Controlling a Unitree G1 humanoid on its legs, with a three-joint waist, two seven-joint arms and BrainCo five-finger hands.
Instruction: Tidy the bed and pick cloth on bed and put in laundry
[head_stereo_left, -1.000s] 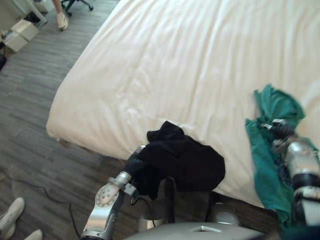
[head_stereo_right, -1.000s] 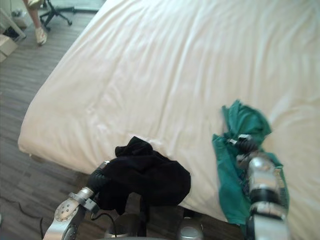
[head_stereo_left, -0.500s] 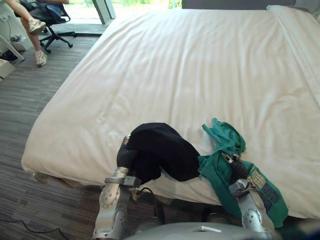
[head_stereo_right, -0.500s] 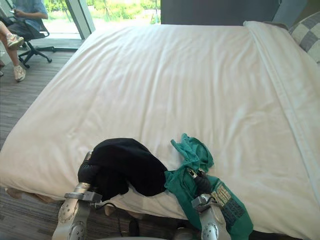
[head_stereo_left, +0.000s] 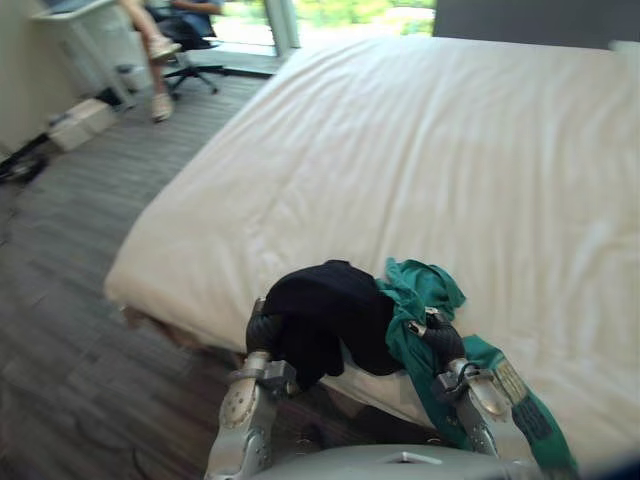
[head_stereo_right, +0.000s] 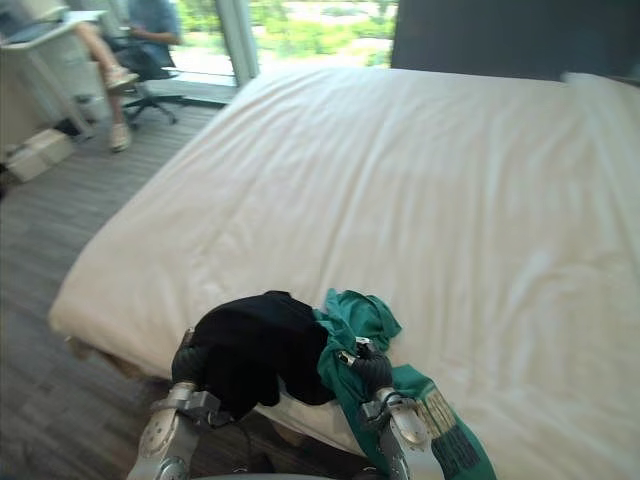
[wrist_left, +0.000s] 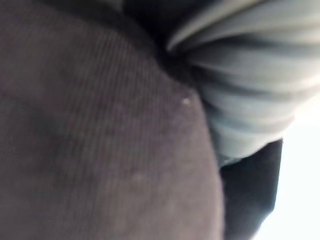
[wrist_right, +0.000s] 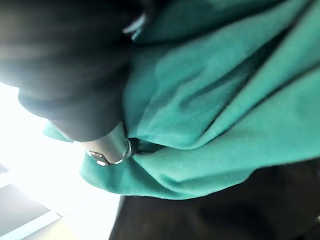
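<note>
Both cloths are held up, bunched together at the bed's near edge.
I see the wide white-sheeted bed (head_stereo_left: 450, 150), grey wood-plank floor (head_stereo_left: 70, 260), and a seated person (head_stereo_right: 150, 25) by the window. The crumpled black cloth (head_stereo_left: 330, 305) drapes my left hand (head_stereo_left: 264, 330), which grips it. My right hand (head_stereo_left: 440, 342) clutches the teal cloth (head_stereo_left: 425, 290), whose printed patch (head_stereo_left: 510, 380) is unreadable.

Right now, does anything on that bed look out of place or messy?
Yes: a black cloth and a green cloth are held up, bunched side by side at the near edge of the bed, draped over the left hand and right hand. The white bedding itself looks only lightly wrinkled.
</note>
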